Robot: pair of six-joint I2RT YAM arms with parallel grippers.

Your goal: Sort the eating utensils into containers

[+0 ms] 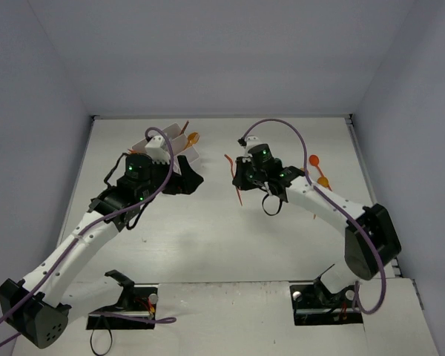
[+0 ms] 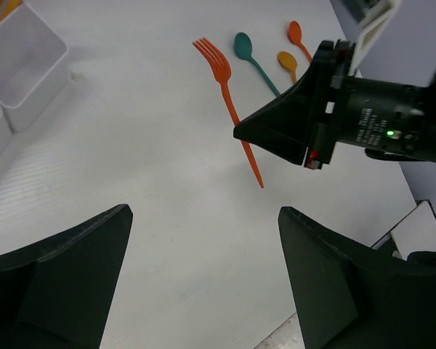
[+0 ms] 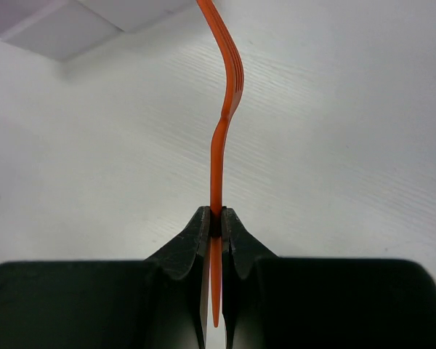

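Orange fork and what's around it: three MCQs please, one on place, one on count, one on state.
1. Where is the orange fork? A in a tray compartment; B pinched in the right tool; C flat on the table.
2. How many spoons lie beyond it in the left wrist view? A one; B five; C three.
3. The left tool is: A open, empty; B shut on a spoon; C shut on the fork.
Key: B, its handle is clamped there; C, one teal, two orange; A, wide gap, nothing in it.
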